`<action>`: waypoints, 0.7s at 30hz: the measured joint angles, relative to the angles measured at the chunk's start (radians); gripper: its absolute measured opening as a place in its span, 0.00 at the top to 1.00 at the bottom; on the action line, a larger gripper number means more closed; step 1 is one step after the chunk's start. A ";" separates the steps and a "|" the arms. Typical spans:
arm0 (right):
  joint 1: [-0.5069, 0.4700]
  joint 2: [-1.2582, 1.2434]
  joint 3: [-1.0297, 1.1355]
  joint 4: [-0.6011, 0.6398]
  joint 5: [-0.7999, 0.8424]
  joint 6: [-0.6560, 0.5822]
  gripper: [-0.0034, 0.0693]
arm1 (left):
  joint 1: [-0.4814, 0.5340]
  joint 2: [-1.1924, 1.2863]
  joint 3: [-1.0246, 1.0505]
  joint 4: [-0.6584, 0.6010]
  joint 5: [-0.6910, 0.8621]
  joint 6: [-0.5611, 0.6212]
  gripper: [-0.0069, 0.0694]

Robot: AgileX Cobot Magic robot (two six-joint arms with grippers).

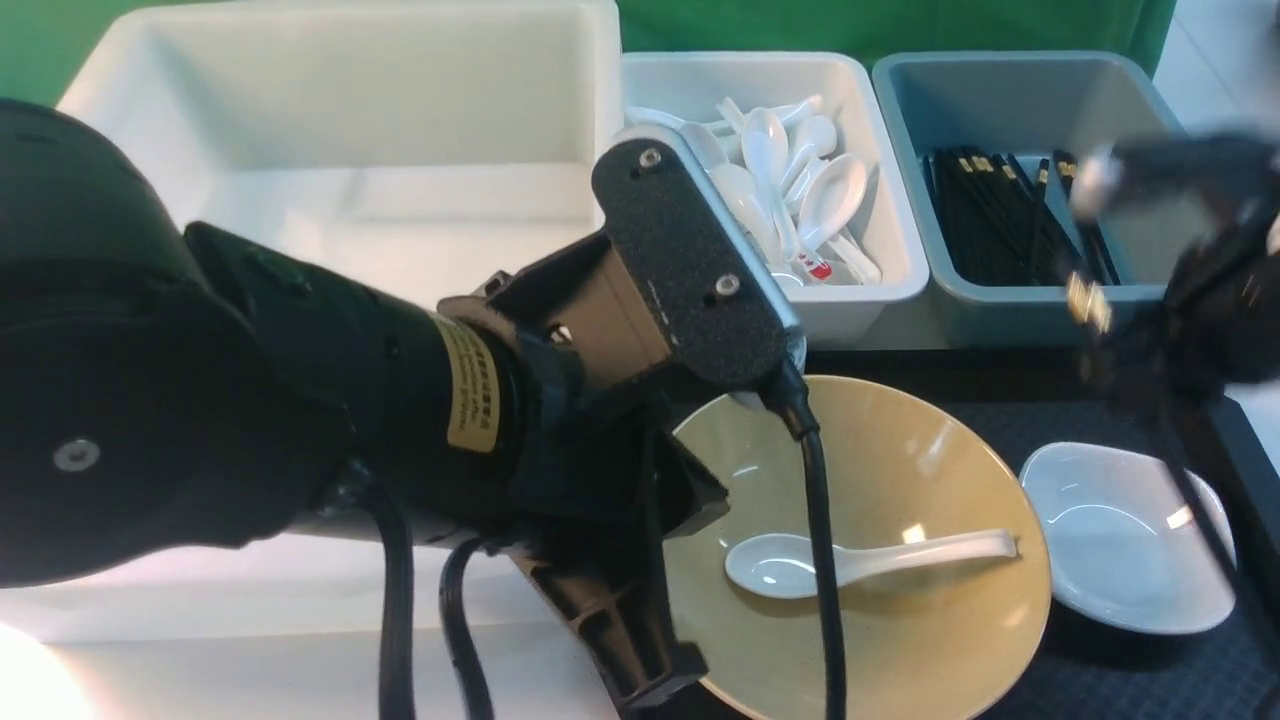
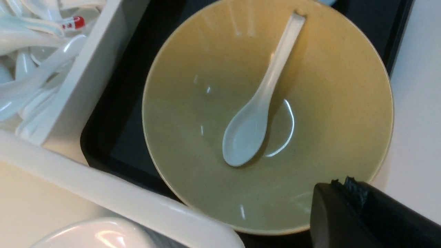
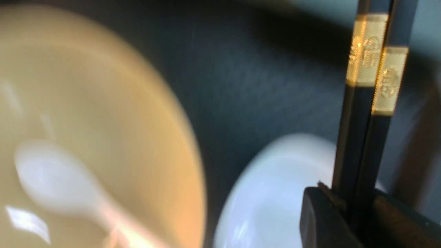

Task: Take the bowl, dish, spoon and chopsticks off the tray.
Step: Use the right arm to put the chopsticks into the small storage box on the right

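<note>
The mustard-yellow bowl [image 1: 930,470] stands on the black tray [image 1: 1100,680], and the white spoon [image 1: 860,562] lies inside it. The small white dish [image 1: 1125,540] sits on the tray to the bowl's right. My left gripper [image 2: 344,186] is shut and empty, hovering at the bowl's [image 2: 206,137] left rim, left of the spoon [image 2: 255,113]. My right gripper [image 3: 351,206] is shut on the black chopsticks [image 3: 365,120] with gold bands, held over the dish [image 3: 275,193]. In the front view the right gripper [image 1: 1150,385] is blurred by motion.
A large white tub [image 1: 350,150] stands at the back left. Next to it are a white tub of spoons [image 1: 860,290] and a grey-blue tub of black chopsticks [image 1: 1000,310], both just behind the tray. The left arm hides the tray's left part.
</note>
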 joint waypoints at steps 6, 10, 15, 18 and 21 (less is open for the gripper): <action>-0.056 0.097 -0.278 -0.009 -0.036 -0.006 0.74 | 0.082 0.069 -0.013 -0.002 -0.080 -0.140 0.92; -0.093 0.274 -0.487 -0.015 -0.076 0.028 0.74 | 0.239 0.183 -0.076 -0.065 -0.061 -0.095 0.92; -0.107 0.465 -0.686 -0.024 -0.134 0.079 0.74 | 0.351 0.244 -0.135 -0.226 -0.078 0.063 0.92; -0.108 0.572 -0.779 -0.024 -0.191 0.097 0.74 | 0.367 0.247 -0.150 -0.313 -0.123 0.170 0.92; -0.108 0.677 -0.848 -0.024 -0.225 0.099 0.74 | 0.368 0.248 -0.152 -0.347 -0.160 0.235 0.92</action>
